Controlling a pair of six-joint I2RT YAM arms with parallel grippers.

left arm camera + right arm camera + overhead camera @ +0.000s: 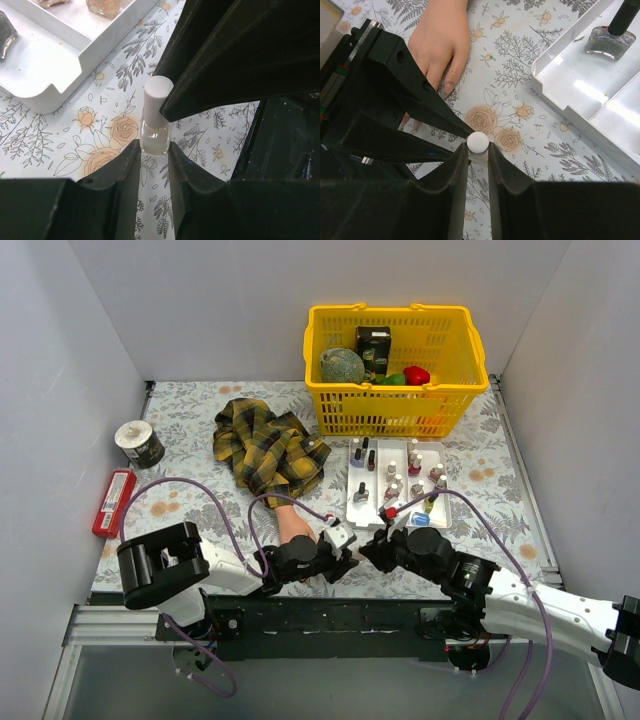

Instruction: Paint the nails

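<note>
A peach mannequin hand (297, 528) with a yellow-and-black plaid sleeve (268, 450) lies on the floral cloth, fingers towards the arms. It also shows in the right wrist view (445, 40); a fingernail can be made out there. My left gripper (345, 552) is shut on the glass body of a small clear polish bottle (155, 137). My right gripper (372, 548) meets it from the right and is shut on the bottle's white cap (478, 142). The bottle stands just right of the hand's fingertips (448, 84).
A white tray (357, 512) of several polish bottles sits behind the grippers, its corner close by in the left wrist view (50, 95). A yellow basket (395, 410) stands at the back. A tape roll (140, 443) and a red flat object (113, 502) lie at the left.
</note>
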